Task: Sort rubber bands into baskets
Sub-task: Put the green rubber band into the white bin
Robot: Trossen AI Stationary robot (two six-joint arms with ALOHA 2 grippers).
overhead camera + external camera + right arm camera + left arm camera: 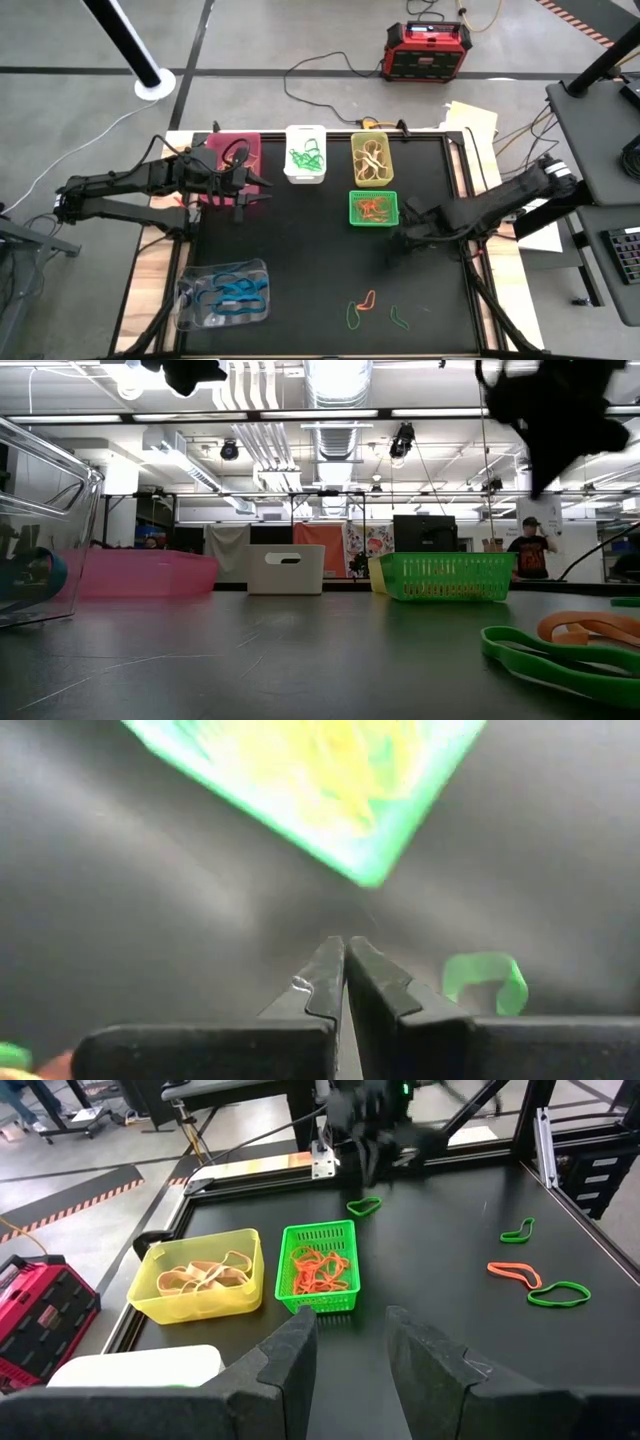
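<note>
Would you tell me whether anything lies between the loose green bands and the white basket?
Yes: from the loose green bands near the mat's front edge, the green mesh basket sits roughly on the way to the white basket.

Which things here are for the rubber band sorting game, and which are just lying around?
For the job:
- loose rubber bands
- pink basket
- white basket
- yellow basket
- green mesh basket
- clear basket

Just lying about:
- red-black box
- papers
- keyboard
</note>
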